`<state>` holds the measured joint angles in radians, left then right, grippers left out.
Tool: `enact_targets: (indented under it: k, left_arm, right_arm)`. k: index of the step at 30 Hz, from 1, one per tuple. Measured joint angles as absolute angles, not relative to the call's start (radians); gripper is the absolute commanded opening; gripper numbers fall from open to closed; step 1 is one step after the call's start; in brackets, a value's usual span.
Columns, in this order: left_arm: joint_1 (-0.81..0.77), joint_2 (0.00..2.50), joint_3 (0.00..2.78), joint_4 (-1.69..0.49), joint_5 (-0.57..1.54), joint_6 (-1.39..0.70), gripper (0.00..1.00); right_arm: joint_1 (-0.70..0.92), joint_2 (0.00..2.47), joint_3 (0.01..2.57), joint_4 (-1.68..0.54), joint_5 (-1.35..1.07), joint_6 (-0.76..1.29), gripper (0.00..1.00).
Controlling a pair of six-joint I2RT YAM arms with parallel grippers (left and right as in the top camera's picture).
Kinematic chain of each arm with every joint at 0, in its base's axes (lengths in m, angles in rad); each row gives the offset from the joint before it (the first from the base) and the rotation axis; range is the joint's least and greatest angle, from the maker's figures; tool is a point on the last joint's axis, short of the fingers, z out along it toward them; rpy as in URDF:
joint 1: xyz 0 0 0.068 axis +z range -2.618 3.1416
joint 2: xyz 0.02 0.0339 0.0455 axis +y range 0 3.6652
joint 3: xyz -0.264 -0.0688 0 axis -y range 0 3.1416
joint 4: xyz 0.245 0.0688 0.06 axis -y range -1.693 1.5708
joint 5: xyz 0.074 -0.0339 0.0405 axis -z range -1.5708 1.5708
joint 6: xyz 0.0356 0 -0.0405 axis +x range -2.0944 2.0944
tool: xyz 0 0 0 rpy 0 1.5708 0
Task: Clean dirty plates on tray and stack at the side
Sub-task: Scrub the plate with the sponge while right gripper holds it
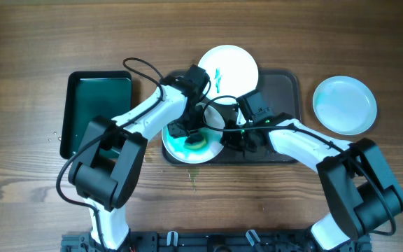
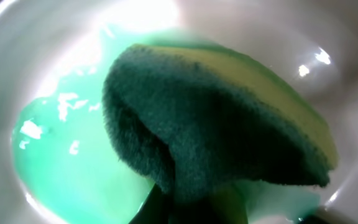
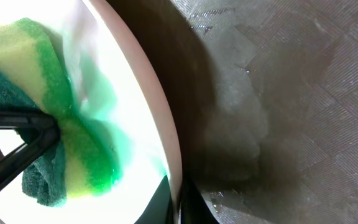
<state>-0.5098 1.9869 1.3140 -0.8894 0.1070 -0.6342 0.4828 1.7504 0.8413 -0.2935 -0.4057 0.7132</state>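
Observation:
A white plate (image 1: pixel 177 149) with a teal-green pool lies at the front left of the dark tray (image 1: pixel 283 82). My left gripper (image 1: pixel 196 136) is shut on a green-and-yellow sponge (image 2: pixel 216 124) pressed into that plate (image 2: pixel 61 155). My right gripper (image 1: pixel 234 137) is shut on the plate's right rim; in the right wrist view its fingers (image 3: pixel 179 202) pinch the rim (image 3: pixel 157 106), with the sponge (image 3: pixel 42 124) beyond. A second plate (image 1: pixel 229 66) with teal smears sits at the tray's back. A third, clean plate (image 1: pixel 345 105) lies on the table to the right.
A smaller black tray (image 1: pixel 96 112) with a green inside stands at the left on the wooden table. A few green drips (image 1: pixel 192 180) lie on the table in front of the plate. The meshed tray surface (image 3: pixel 303 93) shows wet patches.

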Motion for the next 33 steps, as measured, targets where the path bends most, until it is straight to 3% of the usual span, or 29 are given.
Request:
enact_targets:
  k: [6, 12, 17, 25, 33]
  left_arm:
    - [-0.461, 1.995, 1.293, -0.815, 0.366, -0.427, 0.04]
    - [-0.459, 2.015, 1.28, -0.727, 0.511, -0.351, 0.04]
    - [-0.458, 2.016, 1.28, -0.723, 0.451, -0.411, 0.04]
    - [-0.471, 1.993, 1.313, -0.896, 0.17, -0.59, 0.04]
    - [-0.456, 1.997, 1.308, -0.925, 0.339, -0.373, 0.04]
  right_arm:
    - [0.474, 1.75, 0.841, -0.309, -0.412, 0.713, 0.04]
    - [0.472, 1.75, 0.841, -0.31, -0.413, 0.713, 0.04]
    - [0.472, 1.75, 0.841, -0.307, -0.412, 0.713, 0.04]
    - [0.477, 1.75, 0.842, -0.299, -0.416, 0.713, 0.04]
    - [0.481, 1.75, 0.841, -0.316, -0.426, 0.71, 0.04]
